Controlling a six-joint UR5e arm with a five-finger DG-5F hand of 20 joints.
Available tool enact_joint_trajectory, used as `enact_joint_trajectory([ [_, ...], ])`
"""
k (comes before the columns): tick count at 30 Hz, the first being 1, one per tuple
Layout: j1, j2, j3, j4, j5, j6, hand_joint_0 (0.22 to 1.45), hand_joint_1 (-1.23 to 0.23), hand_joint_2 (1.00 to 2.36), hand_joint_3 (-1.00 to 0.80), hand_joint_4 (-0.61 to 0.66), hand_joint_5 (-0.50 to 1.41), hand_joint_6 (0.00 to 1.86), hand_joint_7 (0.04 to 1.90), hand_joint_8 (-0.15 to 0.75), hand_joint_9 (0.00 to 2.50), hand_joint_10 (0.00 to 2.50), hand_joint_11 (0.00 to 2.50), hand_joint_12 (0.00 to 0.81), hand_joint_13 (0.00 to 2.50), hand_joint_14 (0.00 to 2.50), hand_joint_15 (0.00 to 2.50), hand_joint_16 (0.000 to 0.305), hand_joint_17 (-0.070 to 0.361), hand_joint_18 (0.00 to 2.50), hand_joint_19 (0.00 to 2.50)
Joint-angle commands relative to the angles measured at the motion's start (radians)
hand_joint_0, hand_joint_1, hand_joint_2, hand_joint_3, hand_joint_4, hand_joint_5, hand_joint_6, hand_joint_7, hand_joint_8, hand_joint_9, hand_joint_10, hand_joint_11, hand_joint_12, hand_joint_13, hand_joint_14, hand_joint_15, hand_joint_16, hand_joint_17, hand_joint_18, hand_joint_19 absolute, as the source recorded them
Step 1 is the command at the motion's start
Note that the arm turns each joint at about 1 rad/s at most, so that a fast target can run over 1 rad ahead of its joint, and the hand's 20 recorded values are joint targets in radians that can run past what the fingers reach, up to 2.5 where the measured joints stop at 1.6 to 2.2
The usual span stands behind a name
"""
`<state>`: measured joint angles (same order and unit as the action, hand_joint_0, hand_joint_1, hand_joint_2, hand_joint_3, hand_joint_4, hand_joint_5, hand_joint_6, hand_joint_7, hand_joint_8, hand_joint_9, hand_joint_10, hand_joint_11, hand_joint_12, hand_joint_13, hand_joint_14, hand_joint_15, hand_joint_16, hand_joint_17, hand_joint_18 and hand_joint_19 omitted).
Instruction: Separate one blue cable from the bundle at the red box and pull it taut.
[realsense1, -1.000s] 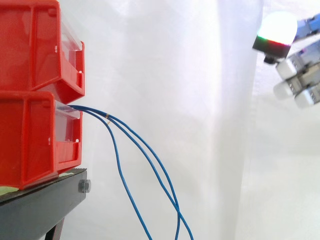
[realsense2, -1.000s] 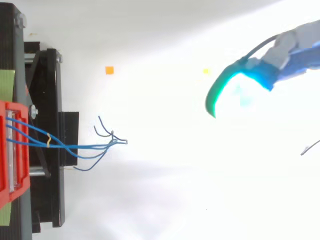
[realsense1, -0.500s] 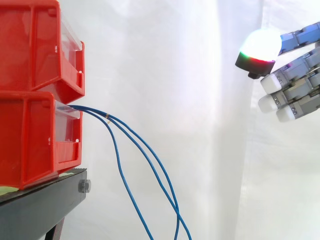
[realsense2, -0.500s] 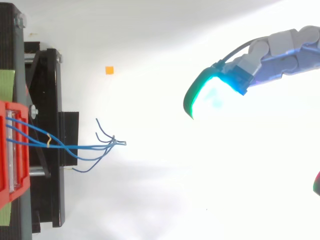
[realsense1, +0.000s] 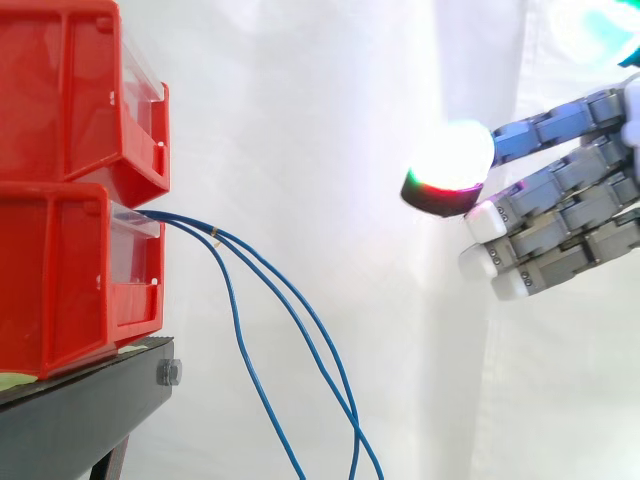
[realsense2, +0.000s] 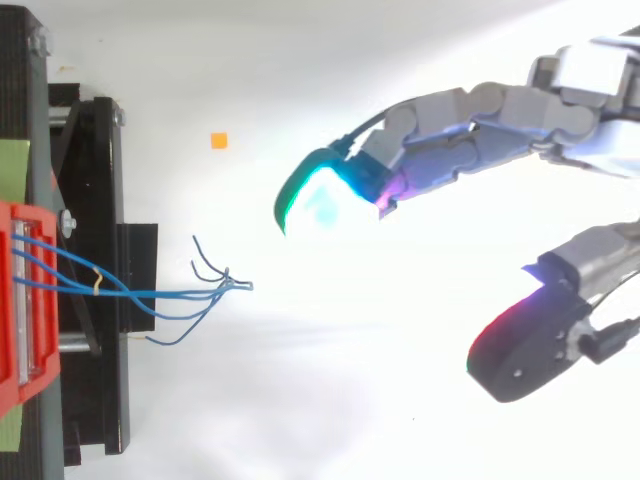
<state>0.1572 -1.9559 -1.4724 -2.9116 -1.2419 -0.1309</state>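
The hand (realsense1: 560, 215), at the right of the frame, has its fingers (realsense2: 330, 190) straight and spread, holding nothing. The blue cables (realsense1: 290, 310) hang from the lower red box (realsense1: 60, 280) at left, well apart from the hand. I judge this is the approach; the next move must pinch one cable alone.

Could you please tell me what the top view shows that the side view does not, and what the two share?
Top view: the loose cable ends fanning out, a small orange square, and the hand with its thumb spread wide from the fingers. Side view: an upper red bin stacked on the lower red bin, and the blue cables sagging downward. Both: the cables leaving the lower bin, the black stand, and the open hand apart from the cables.
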Motion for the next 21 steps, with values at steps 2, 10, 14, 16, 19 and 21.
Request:
enact_joint_trajectory([
  [2,0.001,-0.012,0.014,0.012,0.033,-0.016,0.53,-0.69,1.00,-0.50,0.28,-0.22,0.50,0.73,0.374,0.55,0.01,0.32,0.370,0.49,0.01,0.13,0.040,0.089,0.29,0.09],
  [10,0.001,-0.028,0.014,0.057,0.085,-0.082,0.53,-0.68,1.00,-0.50,0.29,-0.22,0.50,0.74,0.377,0.57,0.01,0.32,0.369,0.51,0.01,0.14,0.040,0.089,0.30,0.09],
  [14,0.004,-0.037,0.014,0.066,0.085,-0.093,0.53,-0.67,1.00,-0.50,0.30,-0.21,0.50,0.73,0.379,0.58,0.01,0.33,0.379,0.56,0.01,0.16,0.040,0.089,0.32,0.11],
  [16,0.004,-0.060,0.027,0.074,0.093,-0.099,0.54,-0.66,1.00,-0.50,0.30,-0.21,0.50,0.73,0.378,0.58,0.01,0.32,0.377,0.60,0.01,0.19,0.041,0.091,0.45,0.17],
  [19,0.005,-0.104,0.067,0.074,0.090,-0.095,0.54,-0.66,1.00,-0.50,0.30,-0.21,0.50,0.74,0.380,0.57,0.01,0.33,0.382,0.62,0.01,0.21,0.040,0.091,0.46,0.20],
  [21,0.004,-0.120,0.089,0.074,0.087,-0.093,0.53,-0.66,1.00,-0.50,0.30,-0.21,0.50,0.74,0.384,0.56,0.01,0.32,0.383,0.63,0.01,0.21,0.041,0.091,0.47,0.20],
])
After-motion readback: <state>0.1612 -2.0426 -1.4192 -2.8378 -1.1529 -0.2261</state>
